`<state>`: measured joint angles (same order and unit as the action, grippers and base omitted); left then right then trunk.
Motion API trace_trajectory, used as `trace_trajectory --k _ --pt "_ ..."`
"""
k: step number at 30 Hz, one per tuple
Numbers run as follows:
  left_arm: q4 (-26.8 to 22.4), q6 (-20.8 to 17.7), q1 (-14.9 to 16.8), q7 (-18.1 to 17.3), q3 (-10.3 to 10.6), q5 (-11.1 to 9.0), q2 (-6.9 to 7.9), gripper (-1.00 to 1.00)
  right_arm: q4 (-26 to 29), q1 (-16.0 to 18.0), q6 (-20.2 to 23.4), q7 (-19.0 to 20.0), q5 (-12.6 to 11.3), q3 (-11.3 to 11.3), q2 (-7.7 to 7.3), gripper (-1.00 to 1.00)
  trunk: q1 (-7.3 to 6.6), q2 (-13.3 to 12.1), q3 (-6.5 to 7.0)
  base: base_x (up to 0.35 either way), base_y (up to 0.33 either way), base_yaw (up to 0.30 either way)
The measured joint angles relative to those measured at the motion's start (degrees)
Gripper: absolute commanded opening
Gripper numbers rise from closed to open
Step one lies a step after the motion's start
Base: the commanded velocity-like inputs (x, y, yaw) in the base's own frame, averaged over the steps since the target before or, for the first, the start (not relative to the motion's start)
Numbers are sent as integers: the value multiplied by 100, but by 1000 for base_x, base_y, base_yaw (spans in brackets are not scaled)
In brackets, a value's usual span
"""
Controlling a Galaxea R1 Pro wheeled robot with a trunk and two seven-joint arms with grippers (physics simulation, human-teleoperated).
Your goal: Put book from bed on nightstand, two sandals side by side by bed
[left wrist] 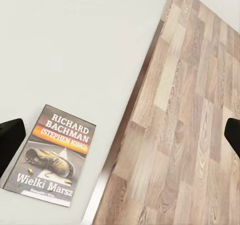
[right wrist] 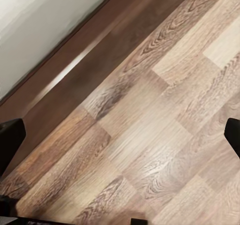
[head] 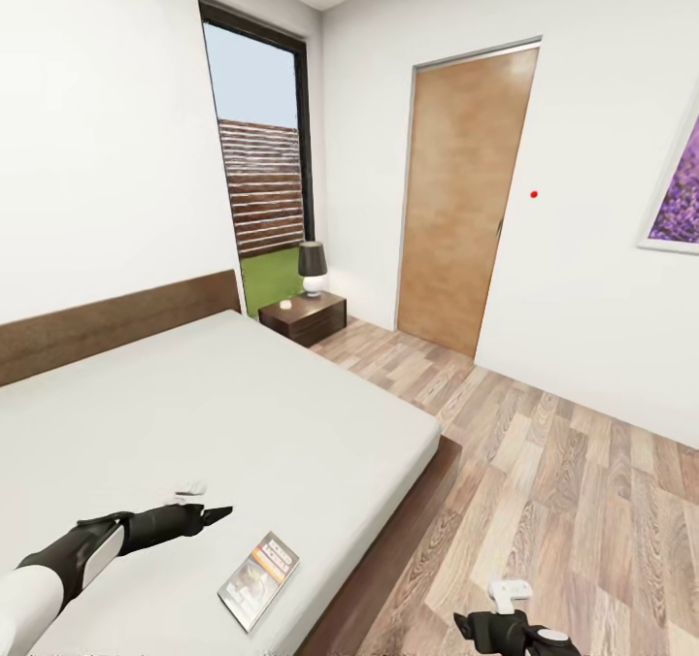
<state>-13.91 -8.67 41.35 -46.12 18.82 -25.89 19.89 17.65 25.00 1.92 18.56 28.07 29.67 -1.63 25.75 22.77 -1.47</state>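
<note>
The book (head: 258,579) lies flat near the bed's (head: 223,413) front edge in the head view, just beside the left gripper (head: 216,514); one nightstand (head: 303,317) with one lamp (head: 312,268) stands beyond. The left wrist view reads its cover (left wrist: 52,155), fingers (left wrist: 10,140) wide apart. The right wrist view shows the floor (right wrist: 150,125) and bed frame (right wrist: 75,70), fingers (right wrist: 9,142) spread.
</note>
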Motion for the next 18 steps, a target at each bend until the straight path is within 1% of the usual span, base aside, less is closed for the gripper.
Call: trace_trajectory --k 18 --pt "7 14 0 9 -10 -6 33 100 -1 0 -2 10 2 -9 24 100 0 0 -169 0 0 0"
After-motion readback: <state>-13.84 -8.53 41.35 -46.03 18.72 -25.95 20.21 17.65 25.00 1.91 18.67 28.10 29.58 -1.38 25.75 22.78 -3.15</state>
